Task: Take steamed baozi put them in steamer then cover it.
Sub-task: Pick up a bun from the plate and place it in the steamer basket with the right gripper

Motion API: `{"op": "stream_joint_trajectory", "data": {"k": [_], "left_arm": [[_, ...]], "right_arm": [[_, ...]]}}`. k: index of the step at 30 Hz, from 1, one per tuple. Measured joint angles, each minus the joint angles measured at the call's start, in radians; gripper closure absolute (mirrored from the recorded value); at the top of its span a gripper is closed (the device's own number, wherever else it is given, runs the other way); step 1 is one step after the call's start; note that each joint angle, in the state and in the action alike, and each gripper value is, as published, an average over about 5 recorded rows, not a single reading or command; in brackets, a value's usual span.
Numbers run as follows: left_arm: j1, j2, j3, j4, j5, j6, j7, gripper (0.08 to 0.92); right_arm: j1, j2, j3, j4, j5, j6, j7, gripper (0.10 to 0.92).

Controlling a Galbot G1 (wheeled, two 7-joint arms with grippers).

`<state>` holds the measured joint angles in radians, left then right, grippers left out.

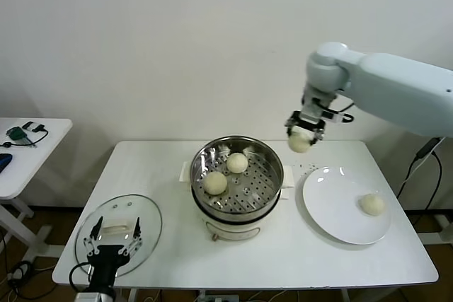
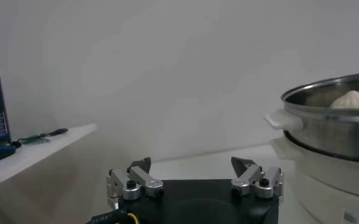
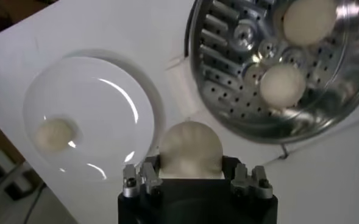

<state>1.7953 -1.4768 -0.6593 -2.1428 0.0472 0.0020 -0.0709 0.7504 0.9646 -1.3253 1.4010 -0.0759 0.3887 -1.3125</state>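
The steamer (image 1: 265, 153) stands mid-table with two baozi (image 1: 216, 182) (image 1: 237, 163) on its perforated tray; it also shows in the right wrist view (image 3: 228, 73) and the left wrist view (image 2: 331, 115). My right gripper (image 1: 301, 141) is shut on a third baozi (image 3: 190, 148) and holds it in the air between the steamer's right rim and the plate. A fourth baozi (image 1: 371, 204) lies on the white plate (image 1: 333, 203). My left gripper (image 1: 113, 240) is open and empty, low at the table's front left, over the glass lid (image 1: 145, 213).
A side table (image 1: 32, 153) with cables stands at the far left. The white wall is close behind the table. The right arm (image 1: 396, 90) reaches in from the right above the plate.
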Motion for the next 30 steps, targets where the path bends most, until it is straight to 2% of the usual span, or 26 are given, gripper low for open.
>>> {"op": "stream_joint_trajectory", "data": {"k": [12, 30], "left_arm": [[0.01, 0.014, -0.002, 0.011, -0.006, -0.003, 0.002, 0.177], [0.002, 0.023, 0.001, 0.03, -0.008, -0.004, 0.003, 0.177]], "right_arm": [[-0.133, 0.142, 0.025, 0.087, -0.103, 0.039, -0.007, 0.364], [-0.287, 0.262, 0.069, 0.082, -0.197, 0.064, -0.006, 0.361]]}}
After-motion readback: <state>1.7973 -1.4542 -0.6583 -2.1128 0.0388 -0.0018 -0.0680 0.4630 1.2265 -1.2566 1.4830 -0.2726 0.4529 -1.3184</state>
